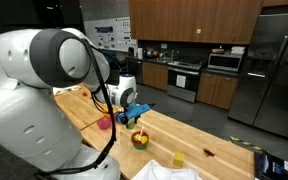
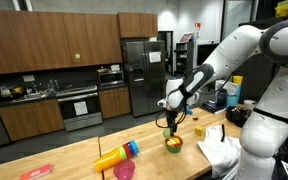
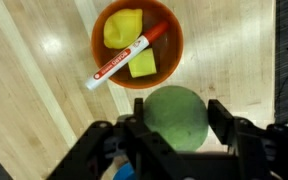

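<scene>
Gripper (image 3: 176, 118): closed around a green ball (image 3: 174, 112), which is gripped between both fingers.
Ball position: held above the wooden surface (image 3: 34, 100), just beside the orange bowl (image 3: 96, 45).
Step in hand: judged as carriage of the ball, not yet set down.
Next move: clearance is required from the overhanging marker (image 3: 129, 55).
Bowl contents: two yellow pieces (image 3: 122, 27) are noted, with the red-and-white marker across them.

Dark wood cabinets (image 2: 44, 45), steel fridge (image 2: 134, 75), butcher-block counter (image 1: 189, 132)
</scene>
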{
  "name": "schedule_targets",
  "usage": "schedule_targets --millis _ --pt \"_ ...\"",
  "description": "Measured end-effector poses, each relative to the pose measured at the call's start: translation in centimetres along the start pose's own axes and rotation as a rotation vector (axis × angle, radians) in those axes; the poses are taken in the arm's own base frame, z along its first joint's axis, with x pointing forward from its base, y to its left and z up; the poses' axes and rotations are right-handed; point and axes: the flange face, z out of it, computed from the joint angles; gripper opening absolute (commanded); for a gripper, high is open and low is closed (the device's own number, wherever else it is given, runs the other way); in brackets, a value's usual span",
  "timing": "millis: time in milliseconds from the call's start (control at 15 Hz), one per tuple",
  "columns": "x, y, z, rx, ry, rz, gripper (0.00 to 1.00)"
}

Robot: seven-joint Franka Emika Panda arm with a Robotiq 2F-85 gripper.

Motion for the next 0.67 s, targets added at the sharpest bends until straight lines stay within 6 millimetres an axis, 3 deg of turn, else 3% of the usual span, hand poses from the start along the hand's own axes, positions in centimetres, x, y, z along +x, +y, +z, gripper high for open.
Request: schedule_targets --millis 267,333,667 --pt "0.07 0.11 0.00 0.000 0.000 0.001 0.64" --pt "0.07 0.12 0.01 0.000 0.001 0.001 0.39" --pt "-0.42 0.95 -0.30 -0.019 0.031 0.089 0.39"
